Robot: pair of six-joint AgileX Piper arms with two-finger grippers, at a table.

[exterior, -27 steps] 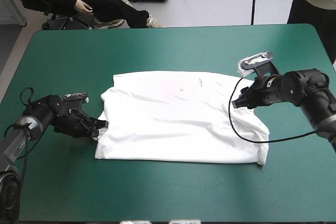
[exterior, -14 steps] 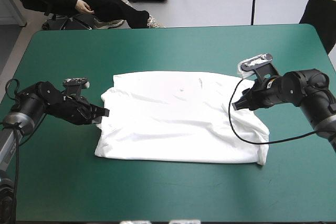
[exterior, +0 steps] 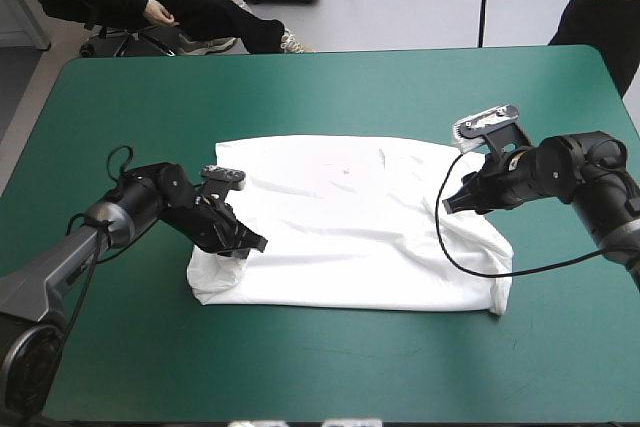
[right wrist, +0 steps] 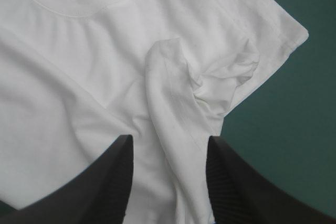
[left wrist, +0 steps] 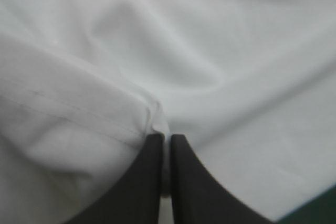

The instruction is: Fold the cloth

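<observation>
Bare teal-green cover lies open all round the T-shirt, widest near and far; the left gripper occupies the shirt's left edge; the right gripper stands over its right side.

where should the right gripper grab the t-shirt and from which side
Take the bunched sleeve ridge at the T-shirt's right end, coming in from the table's right side. It stands up from the flat cloth and lies well below the right gripper's open fingers.
</observation>
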